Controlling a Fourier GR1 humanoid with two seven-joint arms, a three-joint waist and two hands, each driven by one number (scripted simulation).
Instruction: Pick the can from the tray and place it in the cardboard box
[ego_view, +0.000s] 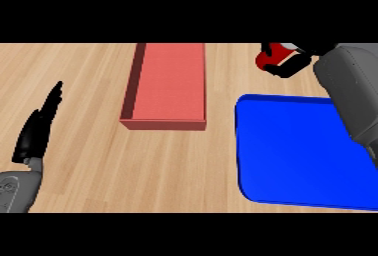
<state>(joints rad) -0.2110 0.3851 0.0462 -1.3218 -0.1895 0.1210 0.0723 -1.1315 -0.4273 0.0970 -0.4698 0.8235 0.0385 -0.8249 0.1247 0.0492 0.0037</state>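
A red can shows at the upper right, lifted above the counter, with my right hand curled round it and hiding most of it. The can is beyond the far edge of the blue tray, which lies at the right. A reddish cardboard box, open at the top, lies to the left of the can in the middle of the view. My left hand rests open at the left edge, fingers straight and pointing up.
The wooden counter spreads around the box and tray. My right forearm crosses over the tray's right side.
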